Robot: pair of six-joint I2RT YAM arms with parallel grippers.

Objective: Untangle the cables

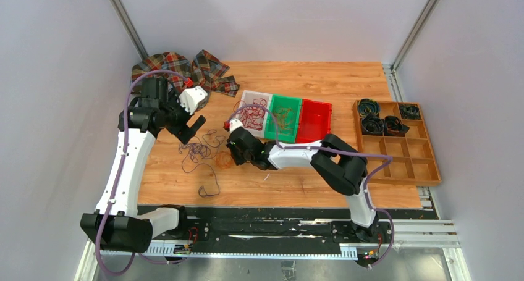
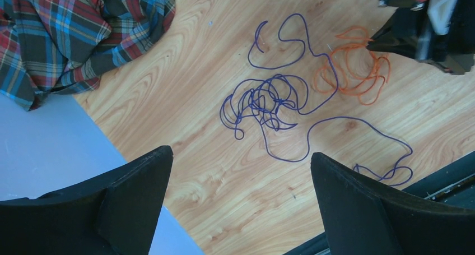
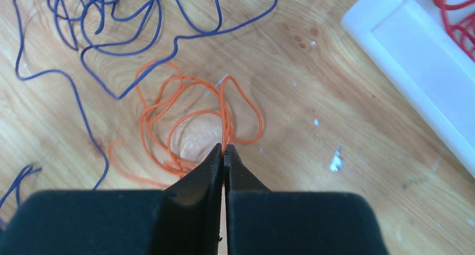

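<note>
While pressed tight together, pinching one strand of the orange cable (image 3: 185, 120) with the right gripper (image 3: 225, 151), low on the wooden table (image 3: 336, 98). Just past that, purple cable (image 3: 112, 25) in messy loops, crossing the orange bunch. Off to the side, red cable (image 1: 250, 116) inside a white bin (image 3: 392, 36). Farther left, left gripper (image 2: 241, 157) spread wide above the purple loops, near a plaid cloth (image 2: 67, 31).
</note>
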